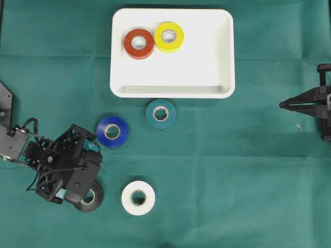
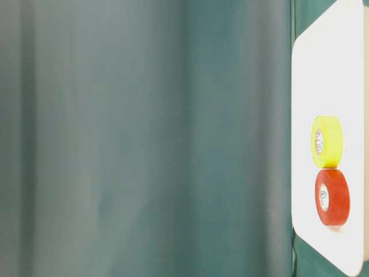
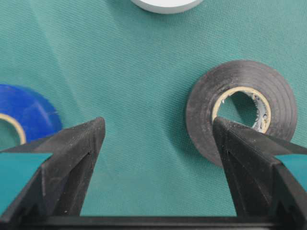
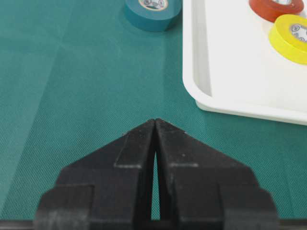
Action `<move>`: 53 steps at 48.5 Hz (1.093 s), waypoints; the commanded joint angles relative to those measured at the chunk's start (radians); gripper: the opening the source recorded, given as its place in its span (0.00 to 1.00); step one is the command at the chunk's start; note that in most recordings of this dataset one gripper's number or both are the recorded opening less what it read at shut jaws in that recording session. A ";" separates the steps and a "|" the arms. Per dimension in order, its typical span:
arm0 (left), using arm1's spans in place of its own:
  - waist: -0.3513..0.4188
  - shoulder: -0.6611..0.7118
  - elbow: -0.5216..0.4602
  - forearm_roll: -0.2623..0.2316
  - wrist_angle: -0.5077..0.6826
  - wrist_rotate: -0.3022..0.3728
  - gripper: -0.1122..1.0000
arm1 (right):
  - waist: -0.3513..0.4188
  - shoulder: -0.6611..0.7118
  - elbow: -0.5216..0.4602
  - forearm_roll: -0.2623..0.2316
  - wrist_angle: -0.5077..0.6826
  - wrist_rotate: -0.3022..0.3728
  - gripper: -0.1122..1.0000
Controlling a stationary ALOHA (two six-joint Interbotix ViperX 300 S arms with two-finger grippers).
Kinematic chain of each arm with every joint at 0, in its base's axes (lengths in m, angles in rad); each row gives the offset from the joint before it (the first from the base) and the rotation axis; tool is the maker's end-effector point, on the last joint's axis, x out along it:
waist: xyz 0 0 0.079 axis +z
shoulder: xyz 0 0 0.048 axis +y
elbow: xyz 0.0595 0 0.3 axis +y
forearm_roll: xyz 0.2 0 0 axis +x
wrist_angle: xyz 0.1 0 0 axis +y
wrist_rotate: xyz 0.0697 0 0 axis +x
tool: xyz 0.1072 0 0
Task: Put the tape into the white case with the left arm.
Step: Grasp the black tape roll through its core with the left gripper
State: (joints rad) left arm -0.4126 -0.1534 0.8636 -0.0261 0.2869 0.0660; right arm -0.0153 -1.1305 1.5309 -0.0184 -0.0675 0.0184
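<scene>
The white case (image 1: 199,67) lies at the back centre and holds a red tape (image 1: 138,44) and a yellow tape (image 1: 169,37). On the green cloth lie a teal tape (image 1: 160,113), a blue tape (image 1: 112,131), a white tape (image 1: 138,198) and a black tape (image 1: 92,200). My left gripper (image 1: 92,174) hangs open low over the cloth between the blue and black rolls. In the left wrist view my left gripper (image 3: 158,122) holds nothing; its right fingertip (image 3: 225,132) overlaps the inner rim of the black tape (image 3: 201,100). My right gripper (image 1: 282,105) is shut and empty at the right edge.
The blue tape (image 3: 29,108) sits just beyond the left finger, and the white tape (image 3: 168,4) lies ahead. In the right wrist view, the case (image 4: 225,57) and the teal tape (image 4: 152,12) lie ahead of my right gripper (image 4: 155,120). Green cloth covers the table.
</scene>
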 commanded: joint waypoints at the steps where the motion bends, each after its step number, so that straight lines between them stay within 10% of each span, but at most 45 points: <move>1: -0.011 0.009 -0.028 -0.002 -0.018 -0.002 0.91 | -0.002 0.009 -0.009 -0.002 -0.009 0.008 0.02; 53: -0.041 0.169 -0.048 0.000 -0.061 -0.049 0.91 | -0.002 0.011 -0.009 -0.014 -0.011 0.026 0.02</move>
State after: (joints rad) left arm -0.4495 0.0138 0.8345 -0.0261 0.2301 0.0169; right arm -0.0153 -1.1321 1.5309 -0.0307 -0.0675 0.0430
